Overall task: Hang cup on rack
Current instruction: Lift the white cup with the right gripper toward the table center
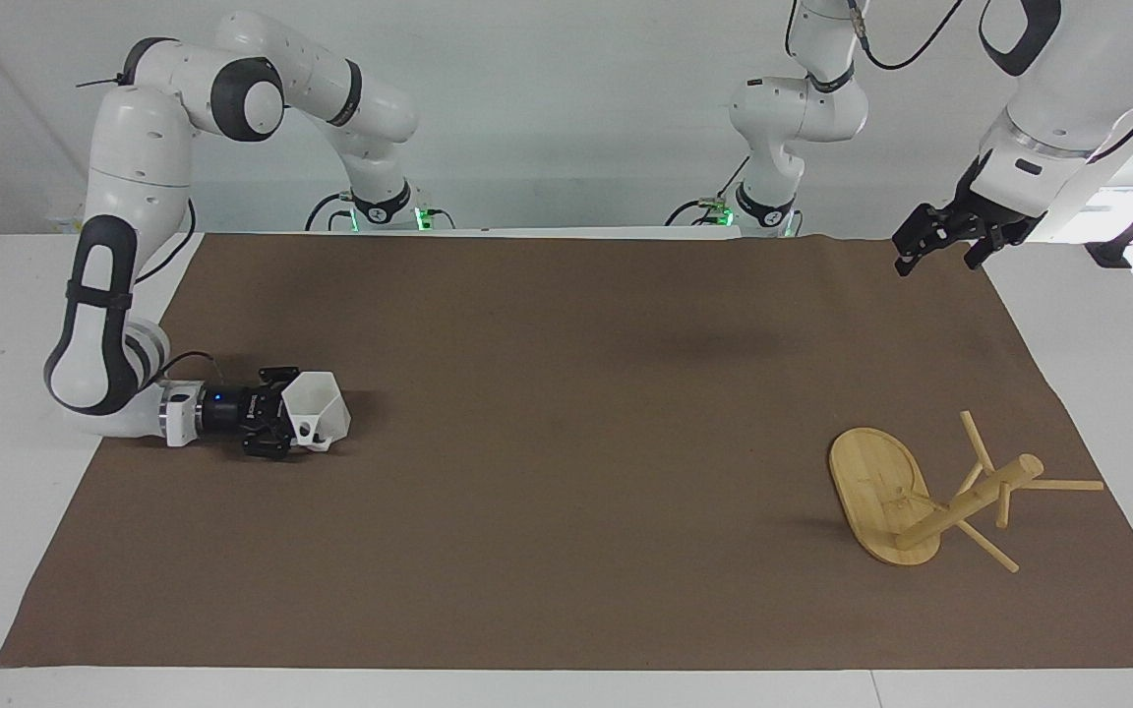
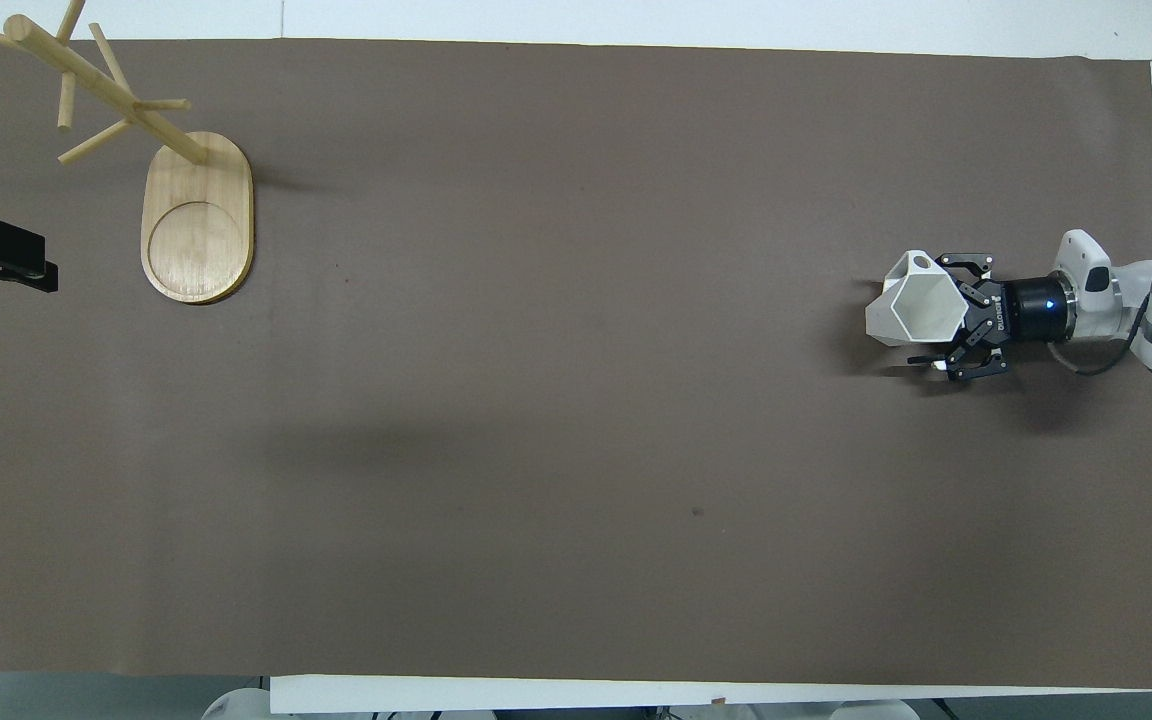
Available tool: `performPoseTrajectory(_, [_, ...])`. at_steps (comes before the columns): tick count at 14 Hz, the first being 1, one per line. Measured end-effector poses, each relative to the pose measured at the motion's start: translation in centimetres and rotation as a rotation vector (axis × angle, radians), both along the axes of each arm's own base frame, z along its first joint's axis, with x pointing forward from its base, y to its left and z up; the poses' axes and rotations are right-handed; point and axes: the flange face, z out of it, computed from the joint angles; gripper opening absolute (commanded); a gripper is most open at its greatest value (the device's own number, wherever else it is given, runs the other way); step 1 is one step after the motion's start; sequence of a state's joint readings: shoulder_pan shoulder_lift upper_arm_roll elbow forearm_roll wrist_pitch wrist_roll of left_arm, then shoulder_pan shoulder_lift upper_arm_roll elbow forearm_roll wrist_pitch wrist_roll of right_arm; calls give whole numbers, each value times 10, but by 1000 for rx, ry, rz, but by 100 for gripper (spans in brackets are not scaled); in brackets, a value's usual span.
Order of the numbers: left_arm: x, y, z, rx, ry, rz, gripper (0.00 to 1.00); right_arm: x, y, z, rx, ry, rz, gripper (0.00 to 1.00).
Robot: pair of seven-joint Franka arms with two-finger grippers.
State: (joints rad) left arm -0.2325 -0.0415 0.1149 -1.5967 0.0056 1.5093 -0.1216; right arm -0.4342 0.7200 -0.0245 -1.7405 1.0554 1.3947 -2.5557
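Cup: white, faceted, standing on the brown mat toward the right arm's end of the table, mouth upward, handle on the side farther from the robots. Right gripper: low at mat level, wrist horizontal, pressed up against the cup's wall on the side toward the right arm's table end. Its jaws bracket that side of the cup; they are open, not clenched on it.

Rack: upright on its oval base toward the left arm's end of the mat, well apart from the cup. Nothing hangs on its pegs.

Left gripper: raised in the air over the mat's edge near the rack's end, arm waiting. Jaws open.
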Motion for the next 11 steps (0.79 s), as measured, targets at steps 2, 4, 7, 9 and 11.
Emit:
performPoseTrajectory(2, [0, 0, 0, 0, 0, 0, 100, -1, 12, -2, 7, -3, 19, 100])
performPoseTrajectory(4, [0, 0, 0, 0, 0, 0, 100, 1, 21, -1, 8, -4, 33, 100])
performPoseTrajectory(7, [0, 0, 0, 0, 0, 0, 100, 1, 22, 1, 6, -7, 36, 97])
performPoseTrajectory(9, [0, 0, 0, 0, 0, 1, 100, 1, 23, 3, 7, -8, 35, 65])
performPoseTrajectory(11, [0, 3, 0, 1, 0, 6, 100, 4, 31, 4, 19, -12, 33, 37])
